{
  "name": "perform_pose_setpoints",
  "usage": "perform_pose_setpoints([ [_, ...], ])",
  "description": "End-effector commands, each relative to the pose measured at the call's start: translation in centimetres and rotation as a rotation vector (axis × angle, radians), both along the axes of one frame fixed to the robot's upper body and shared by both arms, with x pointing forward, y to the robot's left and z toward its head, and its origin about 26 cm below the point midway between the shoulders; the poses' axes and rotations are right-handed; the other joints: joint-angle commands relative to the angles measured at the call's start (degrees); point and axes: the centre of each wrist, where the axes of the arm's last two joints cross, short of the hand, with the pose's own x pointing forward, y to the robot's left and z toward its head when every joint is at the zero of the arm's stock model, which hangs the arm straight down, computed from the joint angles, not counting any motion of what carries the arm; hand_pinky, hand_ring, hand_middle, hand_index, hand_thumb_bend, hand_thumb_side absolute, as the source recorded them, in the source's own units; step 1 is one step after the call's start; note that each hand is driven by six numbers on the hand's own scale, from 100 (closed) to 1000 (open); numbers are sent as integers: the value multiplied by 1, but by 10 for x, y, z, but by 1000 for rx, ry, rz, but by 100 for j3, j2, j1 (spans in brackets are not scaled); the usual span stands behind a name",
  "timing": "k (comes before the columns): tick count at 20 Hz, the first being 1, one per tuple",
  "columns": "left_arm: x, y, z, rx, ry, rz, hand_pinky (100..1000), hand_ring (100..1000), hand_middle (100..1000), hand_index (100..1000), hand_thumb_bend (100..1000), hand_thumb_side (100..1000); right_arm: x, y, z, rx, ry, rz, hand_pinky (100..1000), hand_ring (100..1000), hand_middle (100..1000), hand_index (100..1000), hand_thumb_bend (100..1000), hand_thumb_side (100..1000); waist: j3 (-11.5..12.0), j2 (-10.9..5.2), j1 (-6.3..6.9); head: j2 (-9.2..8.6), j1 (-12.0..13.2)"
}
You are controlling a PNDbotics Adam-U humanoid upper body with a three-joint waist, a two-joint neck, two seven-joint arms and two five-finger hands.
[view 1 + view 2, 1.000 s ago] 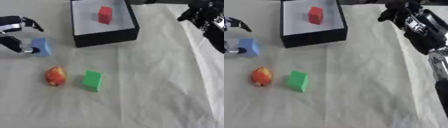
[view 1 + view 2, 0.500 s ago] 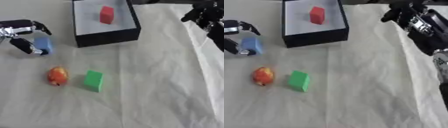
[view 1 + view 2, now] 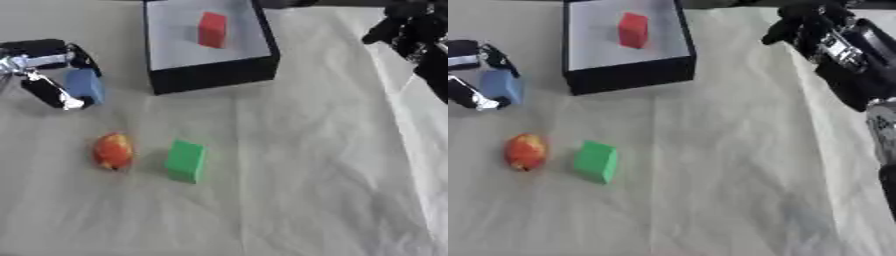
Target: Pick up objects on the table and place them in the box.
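A blue block [image 3: 85, 85] sits at the left of the white cloth, and my left hand [image 3: 45, 70] is curled round it, fingers above and thumb below. A red and yellow apple-like fruit [image 3: 113, 150] lies nearer the front. Right beside it stands a green block [image 3: 185, 160]. The black box [image 3: 214, 72] with a pale floor stands at the back, and a red block [image 3: 212, 29] lies inside it. My right hand [image 3: 811, 25] hangs at the upper right, fingers curled, holding nothing.
A white cloth [image 3: 297, 190] covers the table, with a seam running down its right side. The right forearm [image 3: 859, 70] crosses the upper right corner.
My left hand has closed in over the blue block from the left edge, and its fingers now wrap it. The block has shifted a little right. The right hand barely moved.
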Motion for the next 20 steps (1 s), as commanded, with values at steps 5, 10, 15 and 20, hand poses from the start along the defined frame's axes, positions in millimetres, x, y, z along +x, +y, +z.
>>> perform_pose_setpoints([
  [5, -16, -14, 78, 43, -26, -339, 747, 671, 551, 644, 100, 219, -5, -6, 18, 15, -58, -10, 1000, 758, 667, 795, 100, 543, -14, -173, 82, -2, -193],
  [10, -20, -32, 98, -15, -42, -350, 742, 660, 553, 644, 100, 209, -5, -11, 24, 59, -77, -38, 1000, 757, 664, 790, 100, 544, -93, -168, 94, -3, -182],
  [15, -20, -47, 117, -23, -96, -365, 737, 657, 556, 646, 100, 189, -6, -18, 45, 126, -147, -106, 1000, 772, 678, 795, 100, 537, -219, -136, 123, -53, -69],
  [20, -16, -62, 129, -26, -196, -355, 734, 661, 562, 647, 179, 180, -6, -20, 69, 169, -257, -124, 1000, 793, 692, 799, 100, 529, -427, -78, 166, -137, 115],
])
